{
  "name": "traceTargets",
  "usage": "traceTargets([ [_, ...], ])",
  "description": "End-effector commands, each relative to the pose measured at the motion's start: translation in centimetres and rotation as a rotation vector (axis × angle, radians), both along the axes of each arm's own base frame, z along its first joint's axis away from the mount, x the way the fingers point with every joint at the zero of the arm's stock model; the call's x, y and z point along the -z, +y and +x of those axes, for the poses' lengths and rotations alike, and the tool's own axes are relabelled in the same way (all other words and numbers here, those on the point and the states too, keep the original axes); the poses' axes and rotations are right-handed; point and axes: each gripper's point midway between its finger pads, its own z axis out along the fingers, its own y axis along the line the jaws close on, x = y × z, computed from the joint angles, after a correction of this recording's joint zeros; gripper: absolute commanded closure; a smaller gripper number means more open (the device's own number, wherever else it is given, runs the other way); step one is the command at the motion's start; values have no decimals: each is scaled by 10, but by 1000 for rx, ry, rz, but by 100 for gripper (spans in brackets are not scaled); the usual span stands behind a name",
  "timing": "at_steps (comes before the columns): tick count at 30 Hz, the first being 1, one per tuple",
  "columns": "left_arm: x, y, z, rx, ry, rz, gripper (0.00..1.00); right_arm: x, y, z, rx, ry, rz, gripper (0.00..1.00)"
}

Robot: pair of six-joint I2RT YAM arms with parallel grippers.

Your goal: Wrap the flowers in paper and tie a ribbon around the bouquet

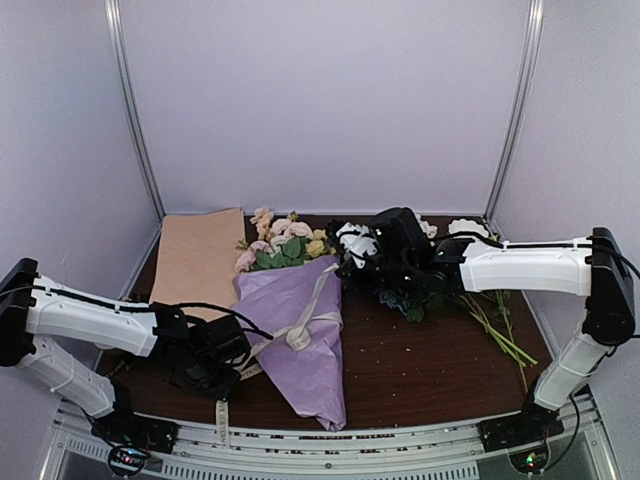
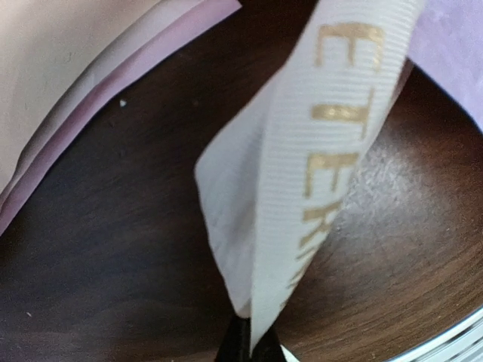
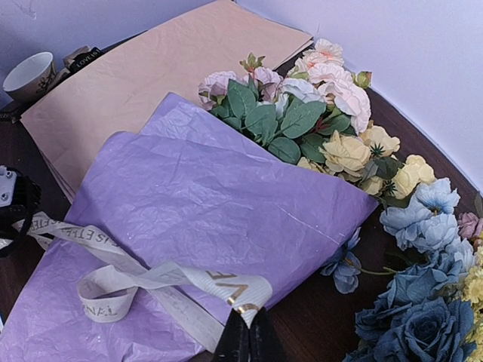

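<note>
The bouquet (image 1: 300, 320) lies mid-table as a cone of lilac paper (image 3: 211, 204). Pink and yellow flowers (image 3: 302, 113) with green leaves show at its wide far end. The cream ribbon (image 1: 298, 338) with gold lettering crosses the cone and forms a loose loop (image 3: 106, 298). My left gripper (image 1: 243, 362) is at the cone's left, shut on one ribbon strand (image 2: 317, 151) that rises from its tips (image 2: 253, 343). At the cone's upper right edge, my right gripper (image 1: 342, 265) is shut on the other, folded ribbon end (image 3: 249, 290), its tips (image 3: 249, 335) pinched together.
Tan-peach paper sheets (image 1: 200, 255) lie at the back left, with a small cup (image 3: 30, 75) by their left edge. A loose bunch with blue blooms (image 3: 423, 302) and long stems (image 1: 495, 325) lies right of the bouquet, under the right arm. A ribbon tail (image 1: 222, 415) hangs over the table's front edge.
</note>
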Motion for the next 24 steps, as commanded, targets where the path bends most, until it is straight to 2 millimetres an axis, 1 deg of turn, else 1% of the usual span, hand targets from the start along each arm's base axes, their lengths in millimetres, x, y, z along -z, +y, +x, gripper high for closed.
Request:
traceTargets([
  [1,-14,13,2,-6,-35,49,100,-33,-3,6,21,-52,45,100],
  [5,-32,13,13,-30,-120,3,100,-37,-4,7,23,-64,43,100],
  [9,-48,8,26,-26,-194,-18,100,-35,4,7,4,-58,38,100],
  [11,-56,4,36,-13,-232,-9,100,-41,13,6,-10,-74,43,100],
  [13,-62,0,48,-4,-260,0,100,-51,29,2,-40,-102,56,100],
  [15,-70,-3,65,-11,-302,-6,100,-61,46,1,-72,-121,80,100],
  [17,-78,0,86,-44,-347,-32,100,-69,61,7,-94,-129,109,100],
  [18,-82,5,97,-70,-363,-48,100,-68,63,19,-76,-135,97,100],
  [19,-86,14,109,-110,-379,-56,100,-72,59,32,-41,-146,91,100],
  [20,-90,22,116,-135,-400,-56,100,-78,47,49,12,-153,104,100],
  [21,-94,31,122,-164,-422,-55,100,-81,29,68,75,-148,120,100],
  [22,-98,42,127,-199,-444,-60,100,-80,3,87,155,-132,134,100],
  [23,-98,55,130,-243,-453,-63,100,-76,-31,106,249,-111,145,100],
  [24,-97,68,132,-297,-460,-74,100,-68,-67,118,341,-81,160,100],
])
